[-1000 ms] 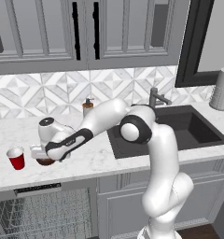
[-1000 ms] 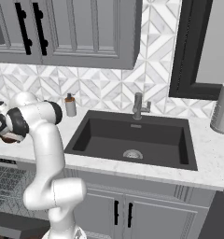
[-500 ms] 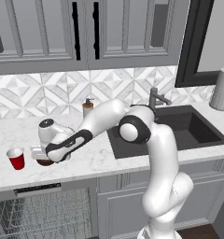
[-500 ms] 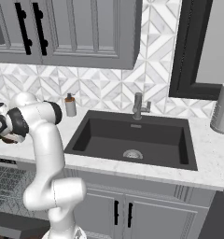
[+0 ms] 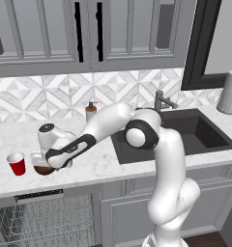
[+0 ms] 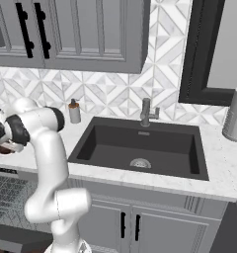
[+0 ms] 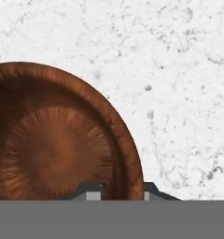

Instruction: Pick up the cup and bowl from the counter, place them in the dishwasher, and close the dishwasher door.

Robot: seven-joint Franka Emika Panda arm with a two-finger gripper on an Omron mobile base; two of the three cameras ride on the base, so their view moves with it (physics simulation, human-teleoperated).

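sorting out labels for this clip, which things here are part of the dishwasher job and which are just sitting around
Part of the job:
- bowl, its rim between the gripper fingertips
- cup, standing on the counter beside the bowl
- dishwasher, racks showing below the counter

Just lying about:
- soap dispenser
- faucet
- sink
- grey canister

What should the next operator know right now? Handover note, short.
Gripper: shut on the bowl, one fingertip either side of its rim; bowl sits on the counter.
Cup: upright on the counter, beside the bowl, apart from it.
Dishwasher: open, wire racks showing below the counter.
Done: bowl gripped.
Left: lift and load bowl, then cup, then close the door.
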